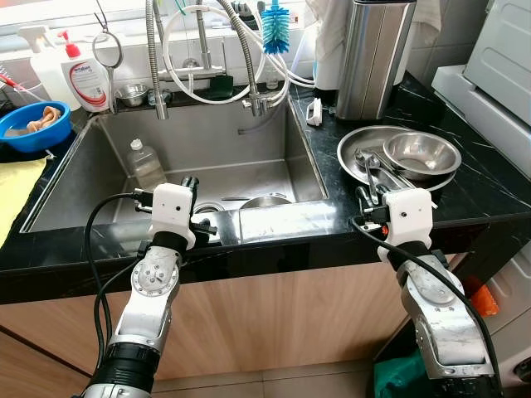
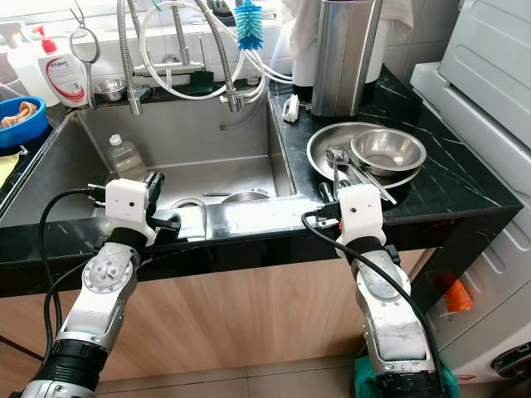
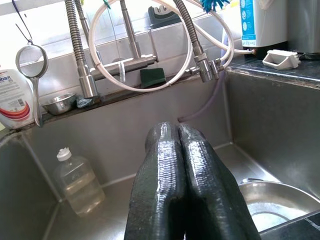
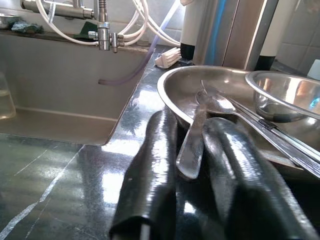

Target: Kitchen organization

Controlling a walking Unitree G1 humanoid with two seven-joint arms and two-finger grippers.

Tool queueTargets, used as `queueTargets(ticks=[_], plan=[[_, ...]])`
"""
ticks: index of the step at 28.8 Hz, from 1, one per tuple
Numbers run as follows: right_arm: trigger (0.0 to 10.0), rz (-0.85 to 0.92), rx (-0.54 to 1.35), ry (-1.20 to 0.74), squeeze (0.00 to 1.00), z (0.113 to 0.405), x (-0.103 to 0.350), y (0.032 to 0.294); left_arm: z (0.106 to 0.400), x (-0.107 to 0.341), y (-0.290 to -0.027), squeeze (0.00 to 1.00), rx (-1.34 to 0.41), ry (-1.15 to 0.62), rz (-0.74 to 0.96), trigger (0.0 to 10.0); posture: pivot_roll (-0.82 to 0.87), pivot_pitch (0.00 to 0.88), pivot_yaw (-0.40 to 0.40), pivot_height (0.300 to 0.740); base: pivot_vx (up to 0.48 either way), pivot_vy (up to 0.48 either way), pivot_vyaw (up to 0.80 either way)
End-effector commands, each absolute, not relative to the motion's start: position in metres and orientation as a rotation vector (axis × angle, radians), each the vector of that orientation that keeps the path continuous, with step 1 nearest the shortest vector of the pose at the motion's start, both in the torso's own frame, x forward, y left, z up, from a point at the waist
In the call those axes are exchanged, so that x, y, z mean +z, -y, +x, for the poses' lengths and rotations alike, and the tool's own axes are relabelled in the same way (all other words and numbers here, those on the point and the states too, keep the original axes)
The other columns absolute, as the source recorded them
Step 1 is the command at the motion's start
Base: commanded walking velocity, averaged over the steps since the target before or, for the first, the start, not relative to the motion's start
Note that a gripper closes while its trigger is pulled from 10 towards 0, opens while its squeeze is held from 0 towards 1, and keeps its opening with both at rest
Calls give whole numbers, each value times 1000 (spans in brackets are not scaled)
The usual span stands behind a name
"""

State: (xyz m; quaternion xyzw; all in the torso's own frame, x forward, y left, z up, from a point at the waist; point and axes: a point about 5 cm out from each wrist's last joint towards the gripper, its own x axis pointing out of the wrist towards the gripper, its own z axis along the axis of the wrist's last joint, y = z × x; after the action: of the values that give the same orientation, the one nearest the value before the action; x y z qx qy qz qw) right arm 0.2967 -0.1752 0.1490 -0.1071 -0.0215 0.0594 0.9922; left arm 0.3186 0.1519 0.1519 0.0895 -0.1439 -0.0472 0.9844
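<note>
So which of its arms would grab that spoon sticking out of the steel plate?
Probably the right. Its right gripper is open, with the spoon handle between its fingers. The left gripper is shut over the sink.

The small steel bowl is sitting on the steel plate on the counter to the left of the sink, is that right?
Not quite. The small steel bowl does sit on the steel plate, but the counter it rests on is to the right of the sink, not the left. The left eye view shows this.
</note>
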Motion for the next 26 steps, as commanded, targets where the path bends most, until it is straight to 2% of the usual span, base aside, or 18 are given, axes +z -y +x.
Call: queueTargets(ticks=[1,15,16,17,18,23,26], plan=[[0,-205,140,46,0,299,151,170,320,154,-155,0,-93,297,187,10000,-218,0,52,731,0,0,0],[0,-204,118,86,0,302,163,172,320,153,-152,0,-91,297,179,10000,-225,0,46,731,0,0,0],[8471,-206,110,98,0,304,168,172,320,153,-152,0,-92,297,179,10000,-229,0,46,731,0,0,0],[8471,-211,107,104,0,304,170,172,320,153,-152,0,-92,297,178,10000,-231,0,45,731,0,0,0],[10000,-214,95,123,0,304,175,173,320,153,-151,0,-94,297,175,10000,-230,0,44,731,0,0,0],[10000,-233,82,189,0,305,188,173,319,152,-149,0,-95,297,169,10000,-233,0,42,731,0,0,0],[10000,-253,147,244,0,307,198,167,319,153,-149,0,-94,300,169,10000,-232,0,42,731,0,0,0]])
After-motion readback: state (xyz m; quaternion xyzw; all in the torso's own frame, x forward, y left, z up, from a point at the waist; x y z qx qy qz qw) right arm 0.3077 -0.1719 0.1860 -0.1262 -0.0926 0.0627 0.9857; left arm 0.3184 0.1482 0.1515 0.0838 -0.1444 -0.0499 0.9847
